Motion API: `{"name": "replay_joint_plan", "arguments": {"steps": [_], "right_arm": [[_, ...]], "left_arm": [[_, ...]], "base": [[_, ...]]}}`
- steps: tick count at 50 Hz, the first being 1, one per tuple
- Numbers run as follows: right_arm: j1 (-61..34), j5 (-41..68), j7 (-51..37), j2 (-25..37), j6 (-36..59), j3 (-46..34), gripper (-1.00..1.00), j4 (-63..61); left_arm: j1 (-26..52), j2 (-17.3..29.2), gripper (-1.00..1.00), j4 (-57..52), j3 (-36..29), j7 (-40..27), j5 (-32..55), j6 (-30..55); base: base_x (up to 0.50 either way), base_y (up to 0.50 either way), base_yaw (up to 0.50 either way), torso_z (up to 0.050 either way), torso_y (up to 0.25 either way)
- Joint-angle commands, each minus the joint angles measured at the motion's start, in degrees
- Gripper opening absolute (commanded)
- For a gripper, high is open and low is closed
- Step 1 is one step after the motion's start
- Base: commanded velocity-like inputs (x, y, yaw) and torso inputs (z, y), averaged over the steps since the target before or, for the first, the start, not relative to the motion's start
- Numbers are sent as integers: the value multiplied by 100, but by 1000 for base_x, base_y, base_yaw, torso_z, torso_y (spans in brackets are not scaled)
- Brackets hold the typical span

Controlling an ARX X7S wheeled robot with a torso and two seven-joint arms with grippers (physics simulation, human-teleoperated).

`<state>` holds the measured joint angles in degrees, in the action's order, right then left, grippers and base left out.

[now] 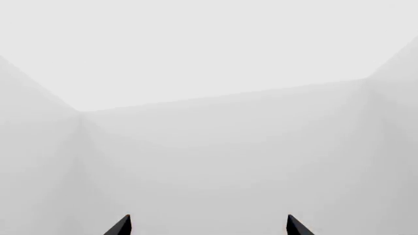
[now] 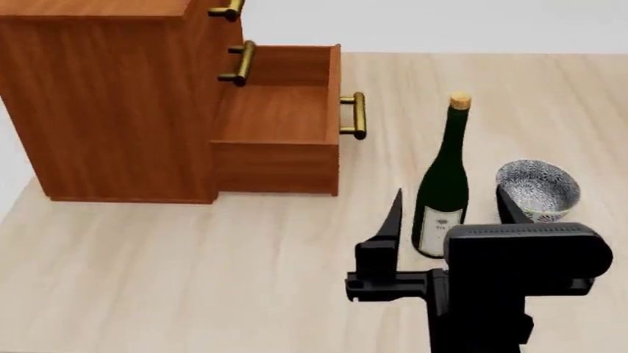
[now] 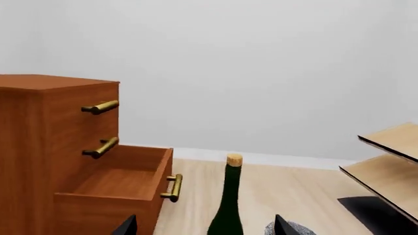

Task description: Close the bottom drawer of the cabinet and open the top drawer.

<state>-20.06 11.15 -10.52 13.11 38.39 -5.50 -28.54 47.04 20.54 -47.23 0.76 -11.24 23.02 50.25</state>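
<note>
Risk: right gripper (image 2: 446,209), jaws wide and empty, clips the tall dark-green glass bottle (image 2: 443,179) standing between its fingers.
Reddish-brown wooden bottom drawer (image 2: 278,125), open, sits ahead-left; swinging there tips the bottle. Left gripper (image 1: 207,226) also spread wide.

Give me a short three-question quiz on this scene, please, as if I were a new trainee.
1. True or false: the bottom drawer of the cabinet is pulled out.
2. What stands between the right tool and the cabinet: A) bottle, B) kettle, C) lamp?
3. What sits right of the bottle?

Key: 1 true; 2 A; 3 the patterned bowl.
</note>
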Motion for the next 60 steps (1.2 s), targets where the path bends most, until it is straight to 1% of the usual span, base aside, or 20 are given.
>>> {"name": "replay_joint_plan", "arguments": {"steps": [1,17,18,30,43,60], "right_arm": [[5,25,-16,20,-19,-44,100,19],[49,92,-50,36,-88,-15,100,33],[81,153,-65,-17,-167,75,100,41],[109,168,-116,39,-118,68,100,-47],[90,174,-126,96,-6,-64,100,-103],[33,217,-164,117,4,-108,100,-49]], "left_arm": [[-42,34,100,0,-51,-31,-28,-67],[-48,7,100,-16,18,-89,98,21],[-44,29,100,-18,-16,-96,78,37],[-36,18,100,-22,-5,-170,112,81],[-31,48,100,-98,55,-214,195,154],[-73,81,100,-25,20,-206,186,4]], "base": [[0,500,0,0,0],[0,500,0,0,0],[0,137,0,0,0],[0,-1,0,0,0],[0,0,0,0,0],[303,7,0,0,0]]}}
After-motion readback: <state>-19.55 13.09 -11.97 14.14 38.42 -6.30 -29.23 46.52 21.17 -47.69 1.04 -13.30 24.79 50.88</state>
